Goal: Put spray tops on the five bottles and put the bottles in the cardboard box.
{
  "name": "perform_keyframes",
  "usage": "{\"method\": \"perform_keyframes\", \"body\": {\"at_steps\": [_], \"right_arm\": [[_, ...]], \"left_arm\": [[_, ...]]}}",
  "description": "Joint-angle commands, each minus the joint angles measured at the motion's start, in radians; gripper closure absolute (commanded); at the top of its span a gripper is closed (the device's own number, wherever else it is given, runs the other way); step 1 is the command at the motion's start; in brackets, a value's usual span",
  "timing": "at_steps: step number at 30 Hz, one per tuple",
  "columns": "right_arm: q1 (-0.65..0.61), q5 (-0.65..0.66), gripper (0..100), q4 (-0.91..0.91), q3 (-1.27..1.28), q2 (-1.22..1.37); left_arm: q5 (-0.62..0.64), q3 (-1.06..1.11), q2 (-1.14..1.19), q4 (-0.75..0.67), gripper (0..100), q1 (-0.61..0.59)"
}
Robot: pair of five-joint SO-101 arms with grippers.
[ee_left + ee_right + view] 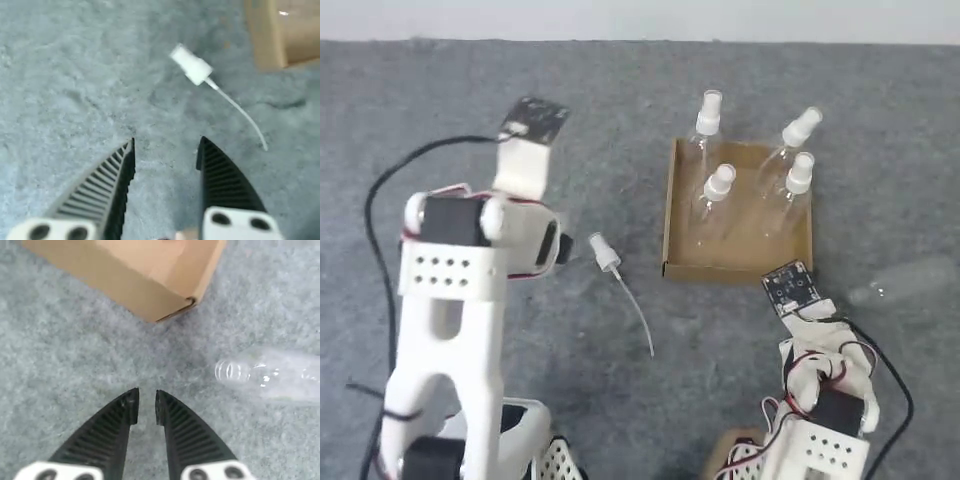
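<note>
Four clear plastic bottles with white spray tops (718,195) are standing upright inside the shallow brown cardboard box (670,205), seen from the high view. The box is sitting on the grey felt-covered table (620,400). A fifth clear bottle without a top (905,280) is lying on its side on the table, just beyond the box's right side. One loose white spray top with a long thin dip tube (607,255) is lying flat on the table between the box and the white left arm (450,270), close to that arm's dark tip. The white right arm (825,400) is sitting low, near the box's front right corner.

Left wrist view: the left end effector (165,145) is hanging over bare grey felt with its black ribbed jaws spread well apart, gripping nothing. The spray top (192,67) is lying a little ahead of the tips, its tube trailing off to one side. A corner of the cardboard box (265,35) is showing farther off.

Right wrist view: the right end effector (146,402) is holding its jaws drawn almost together, only a narrow slit between them, nothing caught. The topless bottle (270,375) is lying off to one side, its threaded neck pointing toward the jaws. The box corner (125,280) is sitting ahead.
</note>
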Motion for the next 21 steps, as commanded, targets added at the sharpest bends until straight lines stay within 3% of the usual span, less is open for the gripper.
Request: {"method": "perform_keyframes", "body": {"at_steps": [1, 12, 17, 21], "right_arm": [[0.002, -0.032, 97.2, 0.056, -0.101, -0.013], [0.012, 0.000, 97.1, 0.165, -0.348, 0.081], [0.030, -0.009, 97.0, 0.171, -0.588, 0.378], [0.145, -0.031, 97.0, 0.170, -0.838, 0.685]], "left_arm": [[-0.009, 0.131, -0.094, -0.117, 81, -0.038], [0.043, 0.470, -0.141, -0.407, 80, -0.012], [0.043, 0.533, -0.147, -0.460, 80, -0.012], [0.055, 0.572, -0.149, -0.491, 80, -0.017]]}}
